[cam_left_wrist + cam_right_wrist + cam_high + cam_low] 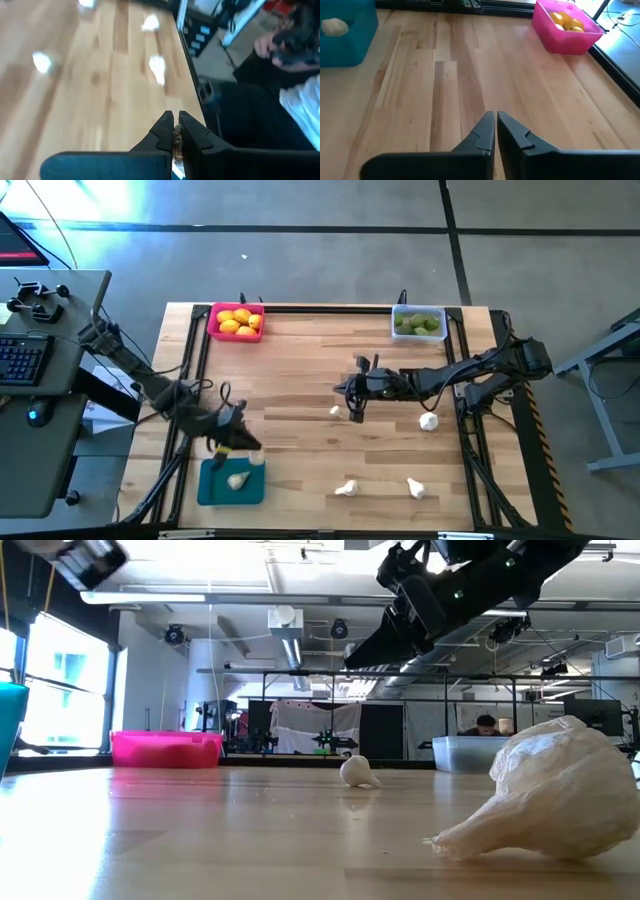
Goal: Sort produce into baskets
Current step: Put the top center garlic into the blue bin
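The pink basket (237, 321) holds yellow-orange fruits (567, 21). The clear basket (418, 323) holds green limes. The teal basket (232, 482) at the near left holds one garlic bulb (237, 479). Several garlic bulbs lie on the table (429, 421) (346, 488) (415, 488), and a small one (335, 411) lies mid-table. My left gripper (232, 444) hovers over the teal basket's far edge, shut on a small pale-yellow piece (222, 450), seemingly garlic. My right gripper (355, 408) hangs shut and empty above mid-table, beside the small garlic. My left gripper pinches a thin pale part (175, 141) between its two nearly closed fingers. The fingers slant down from the table's left. The piece is clear of the table and mostly hidden under the fingers, so I cannot tell which part of it they have.
A person sits past the table's near edge, as the left wrist view (295, 60) shows. A desk with a keyboard (25, 360) stands left of the table. In the low view a large garlic (560, 790) lies close by and a small one (357, 772) farther off. Bare wood lies between the baskets.
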Controlling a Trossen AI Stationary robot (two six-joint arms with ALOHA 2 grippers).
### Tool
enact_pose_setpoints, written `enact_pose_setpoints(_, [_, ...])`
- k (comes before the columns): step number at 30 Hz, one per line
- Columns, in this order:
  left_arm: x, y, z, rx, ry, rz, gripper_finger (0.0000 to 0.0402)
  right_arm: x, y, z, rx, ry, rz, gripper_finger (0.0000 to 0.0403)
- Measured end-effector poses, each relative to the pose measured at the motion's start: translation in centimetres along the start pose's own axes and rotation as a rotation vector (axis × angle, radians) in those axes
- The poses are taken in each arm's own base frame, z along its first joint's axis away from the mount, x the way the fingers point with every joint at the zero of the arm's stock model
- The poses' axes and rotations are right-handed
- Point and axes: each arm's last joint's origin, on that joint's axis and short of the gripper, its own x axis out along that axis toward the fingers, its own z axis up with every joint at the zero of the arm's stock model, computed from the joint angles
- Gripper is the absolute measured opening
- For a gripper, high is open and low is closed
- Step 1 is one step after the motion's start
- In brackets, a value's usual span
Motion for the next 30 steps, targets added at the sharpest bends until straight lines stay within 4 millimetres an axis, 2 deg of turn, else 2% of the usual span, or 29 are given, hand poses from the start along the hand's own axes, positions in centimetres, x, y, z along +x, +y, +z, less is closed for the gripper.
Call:
enact_pose_setpoints(4, [-0.1, -1.4, -1.6, -0.033, 0.117, 0.015, 0.0000, 0.0, 0.2, -0.1, -0.005, 0.009, 0.006, 0.0003])
enact_pose_setpoints(12, [0.3, -4.4, -2.6, 0.017, 0.456, 0.206, 0.0000, 0.0, 0.2, -0.3, 0.009, 0.029, 0.006, 0.0004])
enact_pose_setpoints(17, [1.5, -5.3, -5.0, 0.010, 0.660, 0.250, 0.0000, 0.0, 0.2, -0.3, 0.008, 0.030, 0.006, 0.0004])
enact_pose_setpoints(22, [2.6, -5.9, -6.9, 0.036, 0.725, 0.286, 0.0000, 0.0, 0.1, -0.3, 0.008, 0.028, 0.004, 0.0004])
enact_pose_setpoints(30, [3.4, -6.0, -8.1, 0.067, 0.806, 0.291, 0.0014, 0.0, 0.2, -0.3, 0.015, 0.027, -0.001, 0.0015])
